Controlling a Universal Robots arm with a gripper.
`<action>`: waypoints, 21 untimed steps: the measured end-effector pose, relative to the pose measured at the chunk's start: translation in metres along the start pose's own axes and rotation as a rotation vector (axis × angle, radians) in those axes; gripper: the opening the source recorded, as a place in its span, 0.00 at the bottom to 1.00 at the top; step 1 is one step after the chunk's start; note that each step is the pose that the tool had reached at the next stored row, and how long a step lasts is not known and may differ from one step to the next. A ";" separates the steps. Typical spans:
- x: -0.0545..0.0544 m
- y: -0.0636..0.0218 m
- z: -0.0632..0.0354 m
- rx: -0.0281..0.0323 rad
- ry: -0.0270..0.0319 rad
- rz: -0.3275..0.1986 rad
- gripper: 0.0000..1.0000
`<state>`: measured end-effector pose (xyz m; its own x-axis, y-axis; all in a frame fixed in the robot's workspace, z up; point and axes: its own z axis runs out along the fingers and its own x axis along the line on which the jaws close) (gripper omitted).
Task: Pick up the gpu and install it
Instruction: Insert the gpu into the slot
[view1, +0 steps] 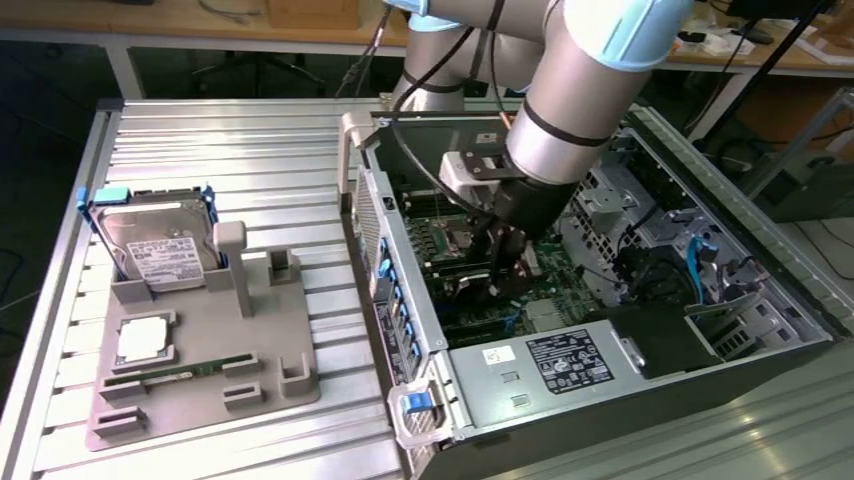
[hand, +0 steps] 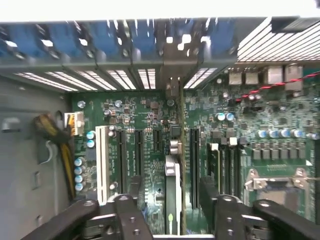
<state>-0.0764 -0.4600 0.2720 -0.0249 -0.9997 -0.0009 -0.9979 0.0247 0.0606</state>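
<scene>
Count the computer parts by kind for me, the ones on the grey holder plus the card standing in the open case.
hard drive: 1
memory stick: 1
square silver chip: 1
gpu: 1
Total: 4

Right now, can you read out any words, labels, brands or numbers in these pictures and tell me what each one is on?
Nothing can be read as words.
White label on the hard drive: print too small to read.
Black label on the silver power supply box in the computer case: white print and marks, too small to read.
Small white sticker beside it: unreadable.
Motherboard markings: too blurred to read.
</scene>
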 end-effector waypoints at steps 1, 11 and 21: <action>0.000 0.0003 -0.0053 -0.0002 0.0003 0.000 0.58; 0.000 0.0017 -0.0231 -0.0001 0.0004 0.000 0.26; 0.000 0.0017 -0.0231 -0.0001 0.0004 0.000 0.11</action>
<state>-0.0768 -0.4598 0.2951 -0.0248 -0.9997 -0.0005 -0.9979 0.0247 0.0607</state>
